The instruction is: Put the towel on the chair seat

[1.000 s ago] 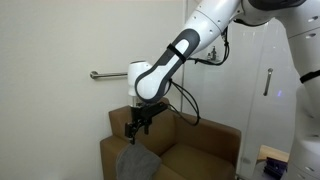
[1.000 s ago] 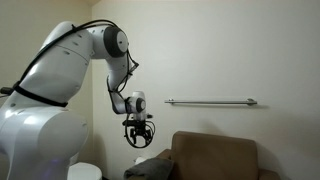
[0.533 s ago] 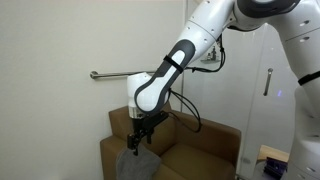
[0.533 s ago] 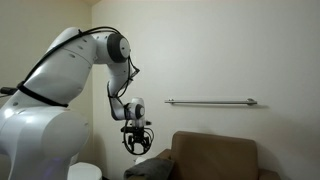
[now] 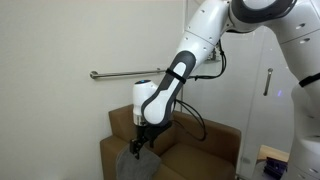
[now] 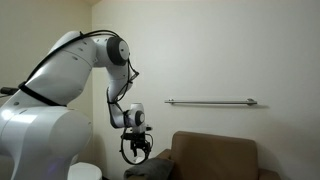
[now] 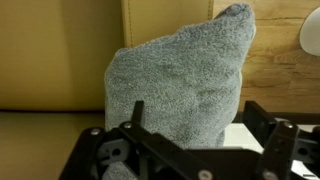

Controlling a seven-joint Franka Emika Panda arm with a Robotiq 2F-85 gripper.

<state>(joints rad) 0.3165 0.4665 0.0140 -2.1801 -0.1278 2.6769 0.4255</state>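
In an exterior view, the grey towel (image 5: 134, 164) lay heaped at the lower left of the frame, on the left end of the brown chair (image 5: 200, 150). I could not tell whether it rested on the chair's arm or on the edge of the seat. The gripper (image 5: 142, 148) hung straight over it, pointing down, with its tips at the top of the heap. From that angle I could not tell whether they touched the cloth. Higher up, left of centre, a metal rail (image 5: 115, 74) ran along the wall. The white arm (image 5: 180, 65) climbed from the gripper towards the upper right corner. Near the right edge stood a pale door (image 5: 255, 110) with a long upright handle.

In an exterior view from another place, the arm (image 6: 45, 120) filled the left half of the frame. The gripper (image 6: 135, 152) sat low and left of centre, just above the towel (image 6: 150, 169), which looked dark there. The towel lay at the left edge of the chair (image 6: 215, 155). The rail (image 6: 210, 101) crossed the wall right of centre, above the chair back.

In the wrist view, a tan cushion (image 7: 50, 60) took up the left side. The towel (image 7: 185, 70) rose in the centre as a peaked mound. The gripper (image 7: 195, 115) came in along the bottom edge with its fingers (image 7: 137, 112) spread wide apart and gripping nothing, the foot of the mound between them. A wood panel (image 7: 285, 60) showed at the right.
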